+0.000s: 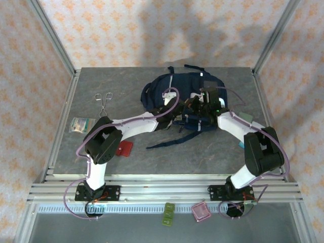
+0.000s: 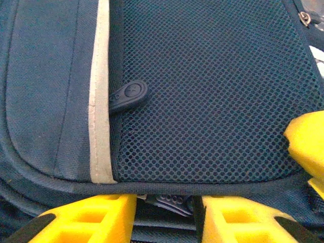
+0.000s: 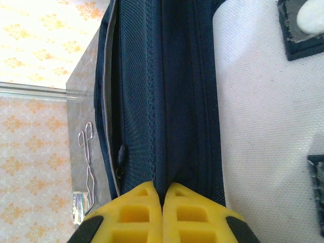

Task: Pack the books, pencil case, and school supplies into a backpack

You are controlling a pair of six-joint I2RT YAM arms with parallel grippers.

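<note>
Fabric of the backpack (image 3: pixel 177 101) looks soft, floppy (best pinched at seams); right gripper (image 3: pixel 163 197) jaws clamp its fold, left gripper (image 2: pixel 169 205) jaws stand apart.

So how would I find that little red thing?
Start at the big navy backpack on the grey table, then look toward the near left edge. Beside the left arm's black joint lies a flat square: the only red thing there, unlike the silver forceps and pale packet.

text: none legible | backpack (image 1: pixel 157 91): no readable label or brand
</note>
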